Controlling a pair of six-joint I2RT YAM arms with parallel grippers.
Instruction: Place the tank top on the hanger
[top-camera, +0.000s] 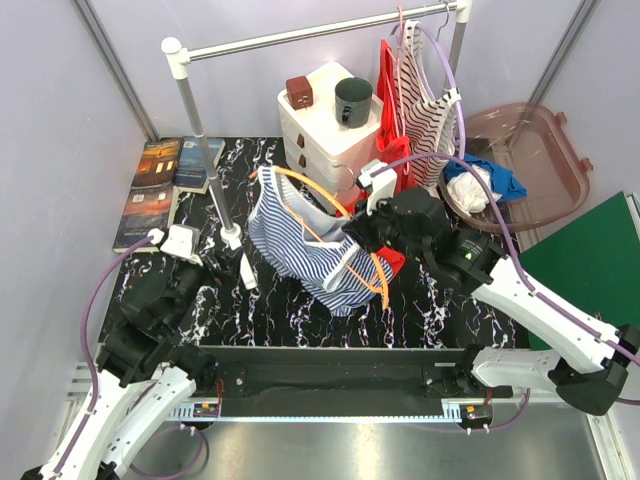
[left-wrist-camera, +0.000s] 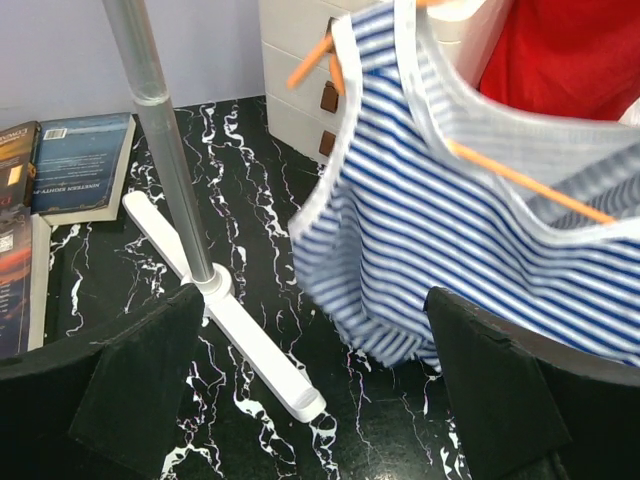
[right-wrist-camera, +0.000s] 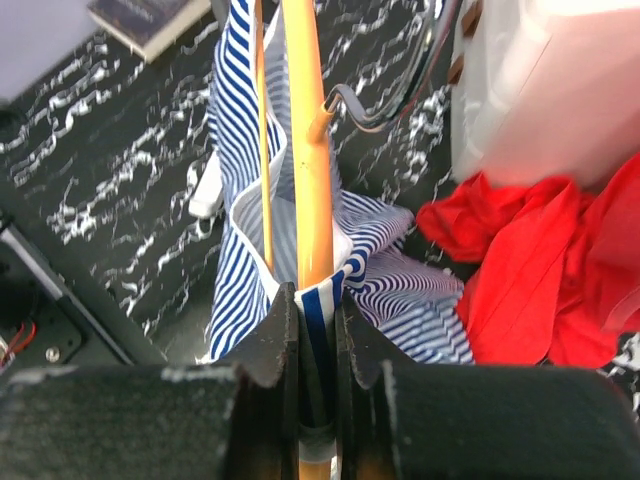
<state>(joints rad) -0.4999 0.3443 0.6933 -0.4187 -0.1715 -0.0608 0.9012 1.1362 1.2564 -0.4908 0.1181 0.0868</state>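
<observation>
Black fingers of my right gripper (right-wrist-camera: 317, 295) are pressed close on the thin orange plastic hanger (right-wrist-camera: 310, 150), with a fold of the navy-and-white striped tank top (right-wrist-camera: 238, 170) caught between them. My left gripper (left-wrist-camera: 315, 375) stands spread wide, gripping nothing, well above the black marble-patterned table (left-wrist-camera: 260, 190). Just ahead of it the tank top hangs off the hanger above the table's middle, an orange arm running through its neck. Beyond stand the white rack post (top-camera: 207, 150), a white drawer unit (top-camera: 322, 130) and a red garment (top-camera: 392, 140).
</observation>
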